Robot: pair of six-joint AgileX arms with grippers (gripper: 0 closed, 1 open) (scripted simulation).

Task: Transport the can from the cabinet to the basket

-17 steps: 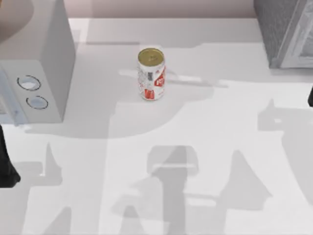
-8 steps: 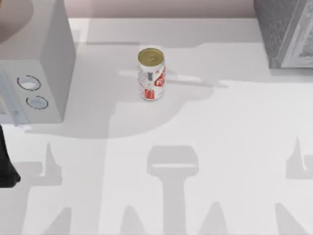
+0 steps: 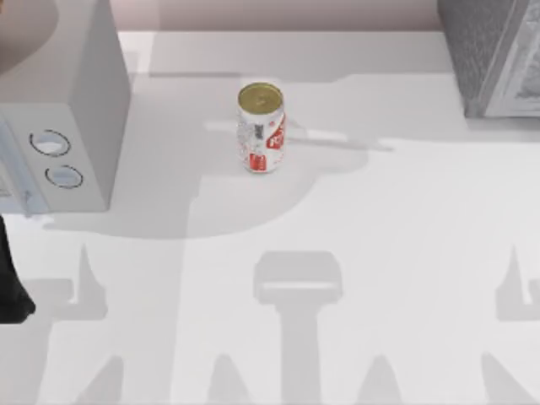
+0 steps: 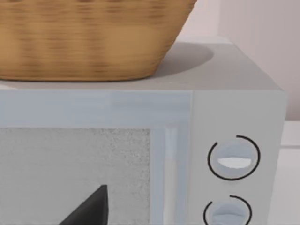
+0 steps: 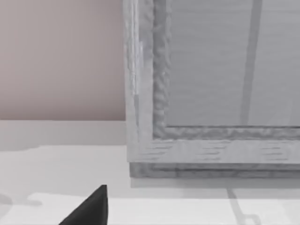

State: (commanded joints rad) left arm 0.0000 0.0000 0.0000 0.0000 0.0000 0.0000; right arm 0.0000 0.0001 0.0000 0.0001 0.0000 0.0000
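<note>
The can [image 3: 261,126] stands upright on the white table [image 3: 388,236] at the back middle, gold top up, with red patches on its white side. No gripper touches it. The woven basket [image 4: 84,37] sits on top of the grey box with two dials [image 3: 63,126] at the table's left. The grey cabinet [image 3: 494,51] stands at the back right corner and looms close in the right wrist view [image 5: 211,93]. A dark tip of my left gripper [image 4: 89,211] faces the box's door. A dark tip of my right gripper [image 5: 89,211] hovers low over the table before the cabinet.
A black part of my left arm [image 3: 10,287] sits at the left edge, in front of the box. The box's dials [image 4: 233,158] face the table's front. Arm shadows fall across the front of the table.
The right arm's dark edge at the top view's right side has drawn out of that view, and its shadow has shifted to the front right. The can has not moved.
</note>
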